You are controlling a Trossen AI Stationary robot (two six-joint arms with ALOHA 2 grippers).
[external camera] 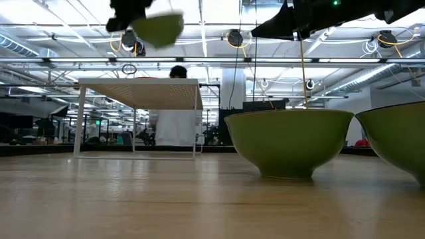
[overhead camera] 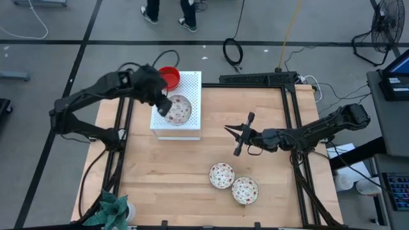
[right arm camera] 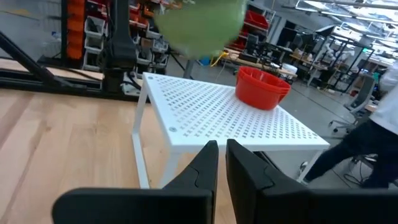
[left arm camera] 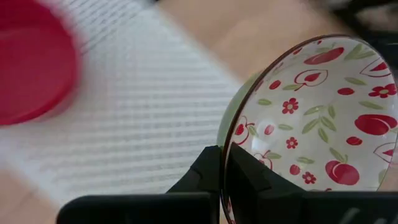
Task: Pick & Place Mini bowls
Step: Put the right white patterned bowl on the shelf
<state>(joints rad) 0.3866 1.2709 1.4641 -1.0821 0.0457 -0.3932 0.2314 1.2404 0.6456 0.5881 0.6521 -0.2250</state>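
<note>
The left gripper (overhead camera: 165, 105) is clamped on the rim of a floral mini bowl (overhead camera: 177, 109), carrying it above the white perforated shelf (overhead camera: 190, 125) that stands near the table's (overhead camera: 160, 172) far left corner. A red mini bowl (overhead camera: 169, 77) already sits at the shelf's far left corner. This looks like the placing step: the carried bowl hangs clear of the shelf top, so the next move calls for lowering it onto the bare surface beside the red one, then letting go. The bowl is round, with no long axis; its mouth opens upward, slightly tilted. Two more floral bowls (overhead camera: 222, 175) (overhead camera: 245, 190) wait side by side toward the table's near edge. The right gripper (overhead camera: 238, 134) hovers over mid-table, fingers nearly together, holding nothing
</note>
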